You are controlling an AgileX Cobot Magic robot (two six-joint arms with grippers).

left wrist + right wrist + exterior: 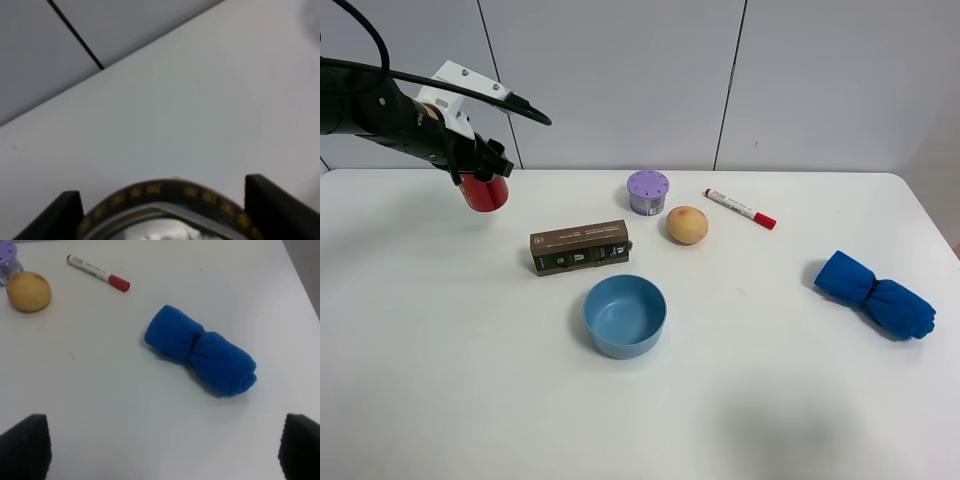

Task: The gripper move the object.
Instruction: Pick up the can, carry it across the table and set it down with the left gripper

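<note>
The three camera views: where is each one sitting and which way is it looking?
Exterior high: mounted above, facing down on the white table; the left arm shows, jaws on the red can.
Left wrist: on that arm, looking along its jaws over the can's top to table and wall.
Right wrist: on the other arm, looking down at the blue cloth and marker; jaw tips show, apart.
Shared: exterior and right wrist both show cloth and marker.

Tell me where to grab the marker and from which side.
Grip the marker at mid-barrel, coming straight down from above, pinching across its thin width. It lies flat on the table, slanted, both long sides clear.
</note>
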